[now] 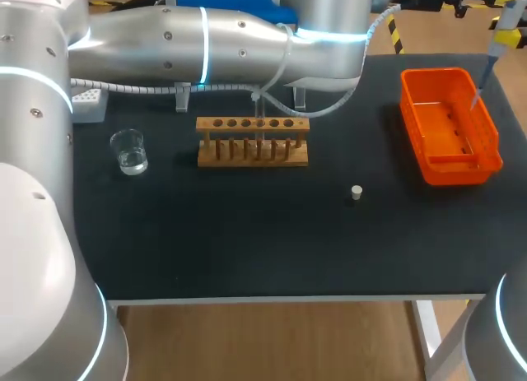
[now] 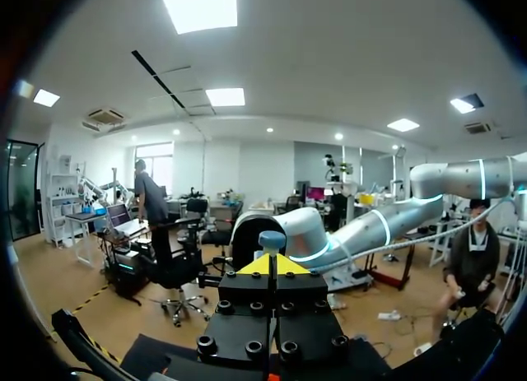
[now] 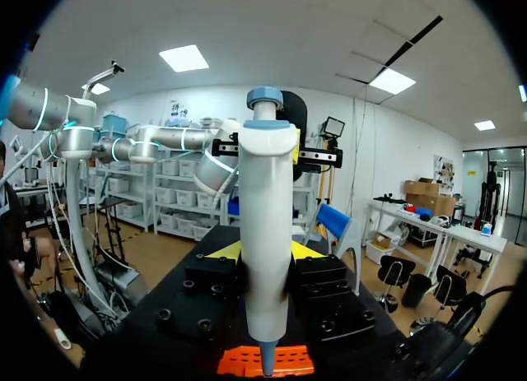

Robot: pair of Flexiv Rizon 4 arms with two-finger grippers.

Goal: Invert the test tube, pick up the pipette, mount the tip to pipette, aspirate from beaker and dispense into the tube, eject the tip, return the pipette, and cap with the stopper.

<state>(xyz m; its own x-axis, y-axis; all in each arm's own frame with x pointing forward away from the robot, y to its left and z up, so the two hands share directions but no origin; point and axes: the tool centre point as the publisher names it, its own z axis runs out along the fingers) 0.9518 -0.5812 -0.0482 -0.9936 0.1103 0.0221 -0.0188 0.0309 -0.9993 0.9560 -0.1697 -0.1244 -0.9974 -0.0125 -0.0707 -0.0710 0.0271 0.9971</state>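
**Q:** What did the panel show, read from left to right?

**A:** A beaker (image 1: 129, 152) of clear liquid stood at the table's left. A wooden rack (image 1: 253, 142) stood at the centre, with what appeared to be a clear test tube (image 1: 259, 111) upright in it. A stopper (image 1: 356, 192) lay loose on the mat, apart from the rack. An orange tray (image 1: 494, 146) sat at the right. The left arm (image 1: 206, 44) crossed above the table's far side.

**Q:** And the tools?

**A:** The left gripper (image 2: 272, 266) pointed out at the room. Its fingers were closed. The right gripper (image 3: 265, 253) was clenched on the barrel of the pipette (image 3: 268, 233), one finger at each side. It held the pipette upright above the orange tray, narrow end down.

**Q:** How was the step best done?

**A:** The step was judged to be either ejecting the tip or returning the pipette. Which of the two could not be told. In either case the pipette was best held vertical and centred over the tray's open middle, away from the rim. It was also best lowered close before anything was let go, so that nothing bounced out.
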